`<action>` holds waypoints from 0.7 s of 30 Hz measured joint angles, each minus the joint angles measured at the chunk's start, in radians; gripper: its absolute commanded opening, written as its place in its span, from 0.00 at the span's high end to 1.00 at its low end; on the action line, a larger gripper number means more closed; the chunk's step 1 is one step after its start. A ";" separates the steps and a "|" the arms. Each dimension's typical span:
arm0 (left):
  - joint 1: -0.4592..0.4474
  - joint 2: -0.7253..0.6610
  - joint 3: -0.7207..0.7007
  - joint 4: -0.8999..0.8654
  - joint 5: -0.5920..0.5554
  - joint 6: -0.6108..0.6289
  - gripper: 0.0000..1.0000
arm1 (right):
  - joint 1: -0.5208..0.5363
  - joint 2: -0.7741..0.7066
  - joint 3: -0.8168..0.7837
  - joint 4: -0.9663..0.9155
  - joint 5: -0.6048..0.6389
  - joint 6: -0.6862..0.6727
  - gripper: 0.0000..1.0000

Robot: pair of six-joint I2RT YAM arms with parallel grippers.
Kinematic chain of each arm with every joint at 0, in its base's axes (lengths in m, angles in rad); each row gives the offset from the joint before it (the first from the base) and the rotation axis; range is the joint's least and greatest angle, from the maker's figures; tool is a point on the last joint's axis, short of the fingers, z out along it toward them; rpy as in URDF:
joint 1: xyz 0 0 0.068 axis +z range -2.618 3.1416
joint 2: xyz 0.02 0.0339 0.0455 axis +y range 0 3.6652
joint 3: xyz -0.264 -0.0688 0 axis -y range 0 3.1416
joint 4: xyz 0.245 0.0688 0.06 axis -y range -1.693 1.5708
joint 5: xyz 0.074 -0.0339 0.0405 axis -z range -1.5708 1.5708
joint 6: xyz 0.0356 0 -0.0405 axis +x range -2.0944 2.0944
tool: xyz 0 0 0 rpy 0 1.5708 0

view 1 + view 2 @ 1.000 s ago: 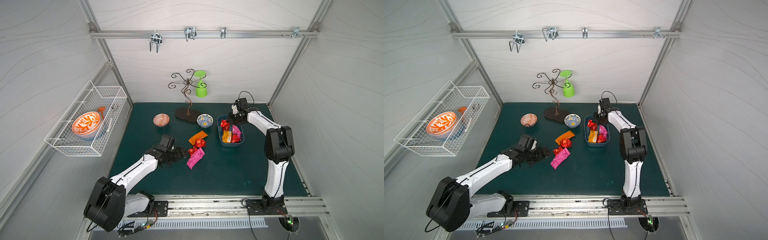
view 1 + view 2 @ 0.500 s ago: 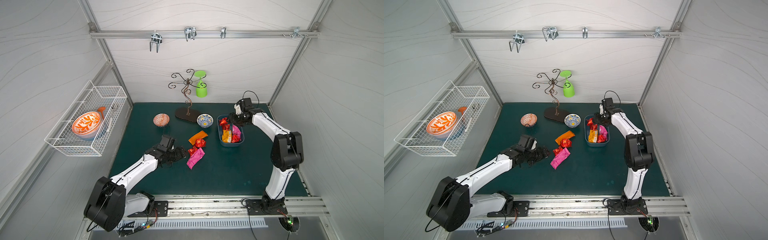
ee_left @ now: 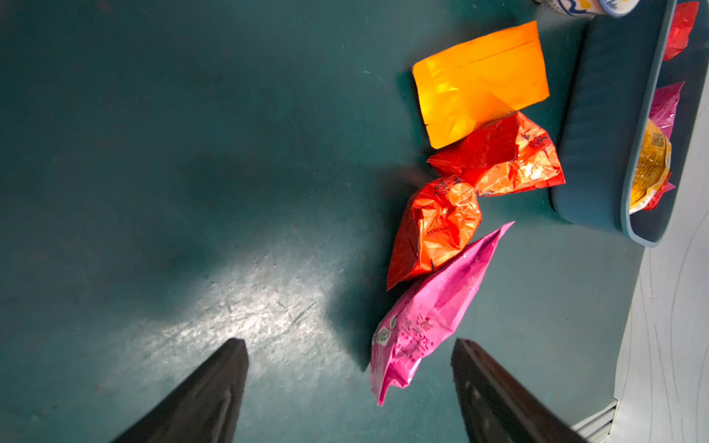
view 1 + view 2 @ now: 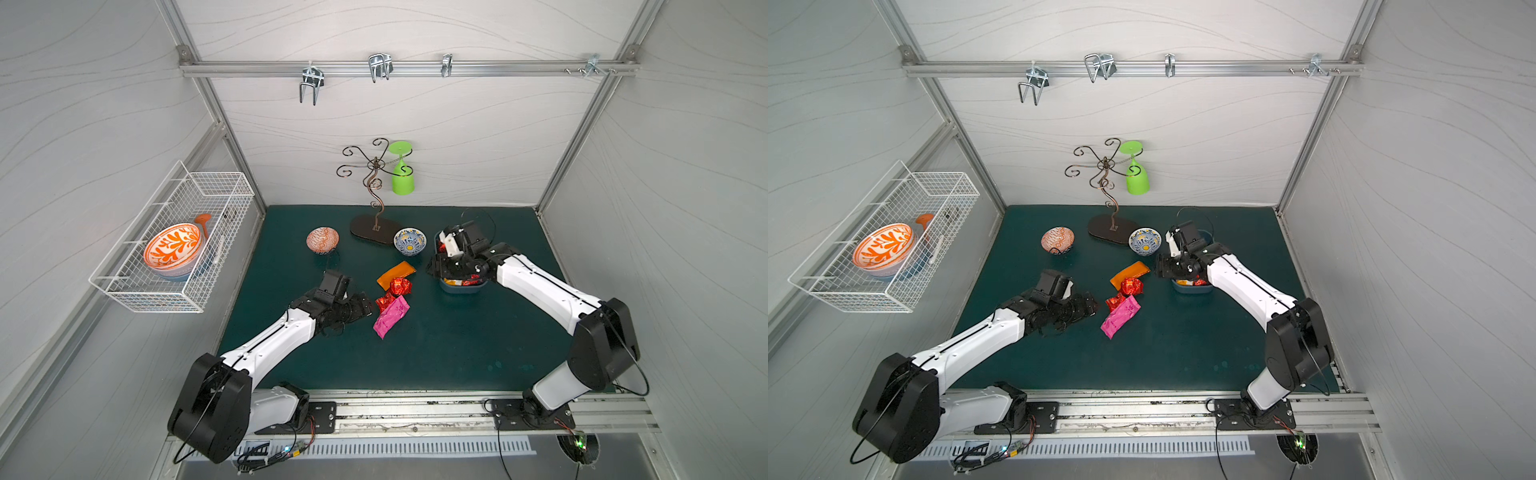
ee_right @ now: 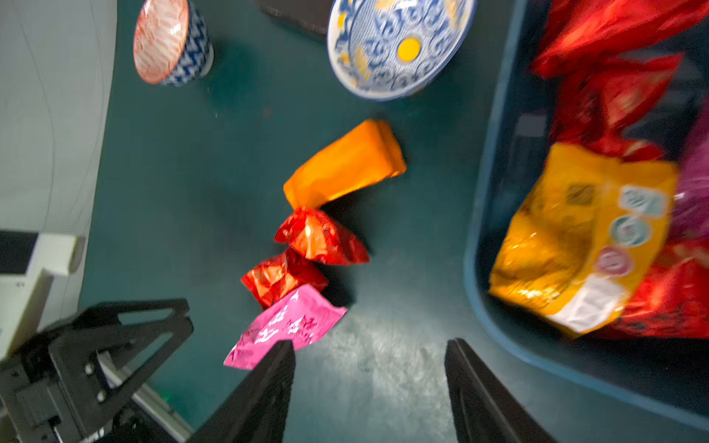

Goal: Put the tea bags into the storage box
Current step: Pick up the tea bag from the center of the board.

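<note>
The storage box is holding red, yellow and pink tea bags, four loose packets are lying near it on the green mat, and the left gripper and right gripper are gaping empty.

We are looking at two arms, the left arm and the right arm, each wearing smooth white link shells between bulky black joint housings. Thin black cables are looping off both. The left gripper and right gripper are showing tapered matte-black fingers; black base plates are carrying small screws.
</note>
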 measured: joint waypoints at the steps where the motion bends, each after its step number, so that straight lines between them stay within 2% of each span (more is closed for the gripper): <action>1: 0.000 0.000 0.000 0.000 -0.005 -0.001 0.12 | 0.029 0.000 -0.015 0.002 0.000 0.015 0.32; 8: 0.000 -0.013 0.000 -0.001 -0.023 -0.004 0.12 | 0.156 0.068 -0.056 0.032 -0.059 0.094 0.30; 16: 0.000 -0.026 0.000 -0.003 -0.027 -0.005 0.12 | 0.231 0.272 0.001 0.058 -0.132 0.157 0.12; 21: 0.000 -0.052 -0.003 -0.009 -0.034 -0.005 0.12 | 0.242 0.291 0.002 0.075 -0.148 0.190 0.11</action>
